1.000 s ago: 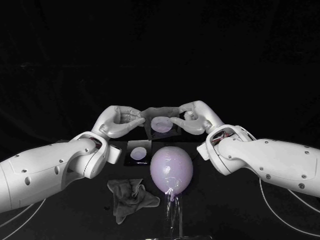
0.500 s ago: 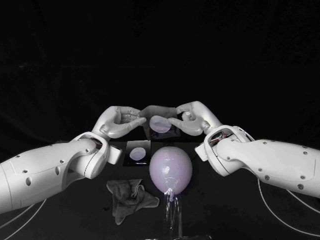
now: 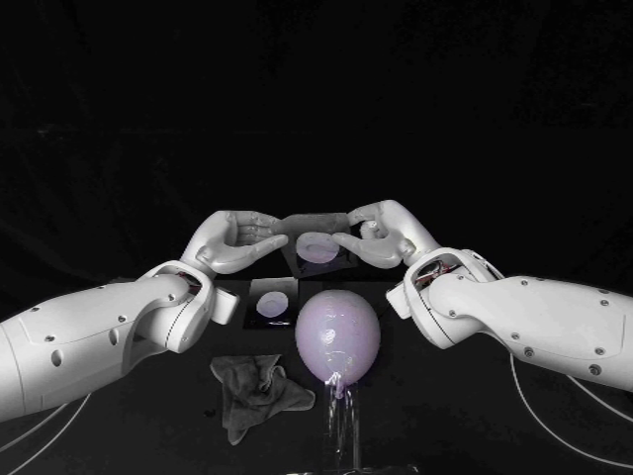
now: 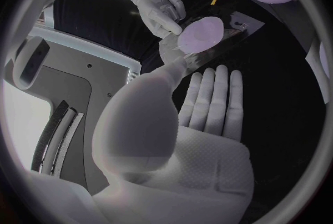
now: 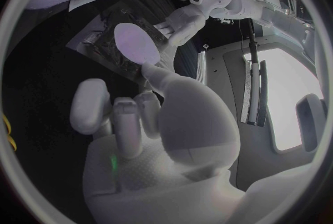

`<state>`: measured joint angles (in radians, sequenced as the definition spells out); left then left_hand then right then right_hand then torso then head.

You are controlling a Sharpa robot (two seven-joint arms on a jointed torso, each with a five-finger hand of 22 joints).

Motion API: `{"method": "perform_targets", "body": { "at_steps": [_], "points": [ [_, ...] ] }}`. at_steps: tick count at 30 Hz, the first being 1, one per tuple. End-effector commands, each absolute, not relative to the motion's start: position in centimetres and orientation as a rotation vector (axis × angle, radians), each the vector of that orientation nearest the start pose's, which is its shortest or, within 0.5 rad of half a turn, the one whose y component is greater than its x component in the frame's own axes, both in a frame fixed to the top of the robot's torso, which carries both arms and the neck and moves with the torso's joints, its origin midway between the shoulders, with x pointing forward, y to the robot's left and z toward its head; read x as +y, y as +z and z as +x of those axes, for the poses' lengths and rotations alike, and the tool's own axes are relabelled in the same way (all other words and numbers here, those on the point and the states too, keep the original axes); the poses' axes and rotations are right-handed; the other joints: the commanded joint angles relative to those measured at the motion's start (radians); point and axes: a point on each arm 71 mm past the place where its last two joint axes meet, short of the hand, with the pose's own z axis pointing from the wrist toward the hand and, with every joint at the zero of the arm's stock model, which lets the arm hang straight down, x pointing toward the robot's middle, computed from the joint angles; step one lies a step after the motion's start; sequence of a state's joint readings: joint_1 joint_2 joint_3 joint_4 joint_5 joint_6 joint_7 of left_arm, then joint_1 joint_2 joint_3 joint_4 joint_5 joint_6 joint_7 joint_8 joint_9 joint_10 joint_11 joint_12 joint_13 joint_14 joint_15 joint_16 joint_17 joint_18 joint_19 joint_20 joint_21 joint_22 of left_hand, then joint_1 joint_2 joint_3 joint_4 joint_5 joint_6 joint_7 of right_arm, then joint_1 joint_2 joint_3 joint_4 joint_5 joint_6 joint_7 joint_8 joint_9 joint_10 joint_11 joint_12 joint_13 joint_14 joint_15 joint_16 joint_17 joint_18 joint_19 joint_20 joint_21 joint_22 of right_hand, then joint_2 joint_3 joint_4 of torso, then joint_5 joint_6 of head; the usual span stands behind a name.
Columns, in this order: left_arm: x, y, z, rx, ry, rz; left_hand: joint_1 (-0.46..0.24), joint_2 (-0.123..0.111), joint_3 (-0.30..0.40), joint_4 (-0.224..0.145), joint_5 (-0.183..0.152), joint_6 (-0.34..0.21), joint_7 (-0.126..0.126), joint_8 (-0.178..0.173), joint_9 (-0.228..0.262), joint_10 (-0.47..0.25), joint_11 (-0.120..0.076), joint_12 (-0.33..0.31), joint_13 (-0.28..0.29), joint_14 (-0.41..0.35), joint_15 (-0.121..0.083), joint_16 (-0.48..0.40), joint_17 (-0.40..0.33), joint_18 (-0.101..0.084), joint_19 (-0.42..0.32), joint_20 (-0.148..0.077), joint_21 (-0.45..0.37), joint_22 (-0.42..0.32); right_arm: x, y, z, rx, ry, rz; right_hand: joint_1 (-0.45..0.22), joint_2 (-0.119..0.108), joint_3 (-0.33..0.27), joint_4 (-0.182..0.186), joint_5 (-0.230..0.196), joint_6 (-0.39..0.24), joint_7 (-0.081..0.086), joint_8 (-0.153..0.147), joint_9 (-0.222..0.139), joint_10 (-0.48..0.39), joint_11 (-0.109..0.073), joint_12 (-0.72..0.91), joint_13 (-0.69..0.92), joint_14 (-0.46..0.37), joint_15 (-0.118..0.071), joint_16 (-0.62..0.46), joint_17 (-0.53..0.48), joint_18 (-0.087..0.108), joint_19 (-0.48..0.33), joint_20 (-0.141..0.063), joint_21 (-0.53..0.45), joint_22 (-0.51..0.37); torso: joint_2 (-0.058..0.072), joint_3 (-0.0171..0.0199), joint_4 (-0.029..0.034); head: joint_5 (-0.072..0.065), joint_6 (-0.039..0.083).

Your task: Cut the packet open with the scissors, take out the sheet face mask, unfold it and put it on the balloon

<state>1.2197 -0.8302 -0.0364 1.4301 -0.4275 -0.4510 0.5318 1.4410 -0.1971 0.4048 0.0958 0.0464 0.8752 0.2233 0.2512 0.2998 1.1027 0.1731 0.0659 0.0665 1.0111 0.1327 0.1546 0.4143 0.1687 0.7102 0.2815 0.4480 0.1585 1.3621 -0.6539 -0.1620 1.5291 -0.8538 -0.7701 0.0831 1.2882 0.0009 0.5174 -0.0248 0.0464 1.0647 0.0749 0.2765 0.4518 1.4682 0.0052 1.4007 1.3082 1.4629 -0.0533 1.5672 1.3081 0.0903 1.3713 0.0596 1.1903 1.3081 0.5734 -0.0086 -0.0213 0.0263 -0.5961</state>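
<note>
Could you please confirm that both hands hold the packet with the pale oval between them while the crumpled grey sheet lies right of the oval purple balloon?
Not quite: the head view shows the crumpled grey sheet lying left of the oval purple balloon, not right. The left hand and right hand do hold the packet with the pale oval between them.

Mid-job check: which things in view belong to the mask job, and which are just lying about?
Job: sheet face mask, held between left hand and right hand; balloon; dark packet beneath the mask.
Lying about: crumpled cloth; small packet by the left wrist.
</note>
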Motion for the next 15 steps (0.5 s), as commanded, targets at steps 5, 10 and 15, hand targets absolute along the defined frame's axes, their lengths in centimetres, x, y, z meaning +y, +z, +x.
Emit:
{"method": "perform_targets", "body": {
  "at_steps": [5, 10, 15],
  "points": [
    [22.19, -15.32, 50.6, 1.29, -1.362, -0.547, 0.052, 0.032, 0.049, -0.019, 0.001, 0.076, -0.026, 0.035, 0.011, 0.034, -0.026, 0.015, 0.004, 0.005, -0.014, -0.003, 0.002, 0.012, 0.013, 0.005, -0.014, -0.009, -12.06, -12.45, 49.21, 1.317, 1.052, 0.287, -0.004, 0.009, 0.005, -0.002, 0.002, 0.006, -0.001, 0.042, 0.045, 0.034, -0.007, 0.005, 0.151, 0.108, -0.007, 0.004, 0.263, -0.004, 0.0, -0.009, -0.002, 0.031, 0.0, 0.0005, -0.0005, -0.001, -0.002],
    [22.04, -15.37, 50.62, 1.297, -1.366, -0.541, 0.055, 0.037, 0.07, -0.019, 0.002, 0.097, -0.034, 0.042, 0.011, 0.055, -0.034, 0.017, 0.002, 0.017, -0.02, -0.001, 0.004, 0.012, 0.021, 0.004, -0.021, -0.016, -11.98, -12.45, 49.15, 1.319, 1.056, 0.286, -0.004, 0.009, 0.005, -0.002, 0.002, 0.006, -0.001, 0.042, 0.045, 0.034, -0.007, 0.005, 0.151, 0.108, -0.007, 0.004, 0.263, -0.004, 0.0, -0.009, -0.002, 0.031, 0.0, 0.0006, -0.0007, -0.001, -0.002],
    [21.91, -15.4, 50.67, 1.302, -1.368, -0.538, 0.052, 0.036, 0.071, -0.018, 0.002, 0.099, -0.035, 0.042, 0.011, 0.057, -0.034, 0.016, 0.002, 0.018, -0.02, -0.001, 0.004, 0.012, 0.022, 0.004, -0.022, -0.017, -11.84, -12.46, 49.09, 1.323, 1.06, 0.284, -0.004, 0.009, 0.005, -0.002, 0.002, 0.006, -0.001, 0.042, 0.045, 0.034, -0.007, 0.005, 0.151, 0.108, -0.007, 0.004, 0.263, -0.004, 0.0, -0.009, -0.002, 0.031, 0.0, 0.0003, -0.0002, -0.002, -0.002]
  ]
}}
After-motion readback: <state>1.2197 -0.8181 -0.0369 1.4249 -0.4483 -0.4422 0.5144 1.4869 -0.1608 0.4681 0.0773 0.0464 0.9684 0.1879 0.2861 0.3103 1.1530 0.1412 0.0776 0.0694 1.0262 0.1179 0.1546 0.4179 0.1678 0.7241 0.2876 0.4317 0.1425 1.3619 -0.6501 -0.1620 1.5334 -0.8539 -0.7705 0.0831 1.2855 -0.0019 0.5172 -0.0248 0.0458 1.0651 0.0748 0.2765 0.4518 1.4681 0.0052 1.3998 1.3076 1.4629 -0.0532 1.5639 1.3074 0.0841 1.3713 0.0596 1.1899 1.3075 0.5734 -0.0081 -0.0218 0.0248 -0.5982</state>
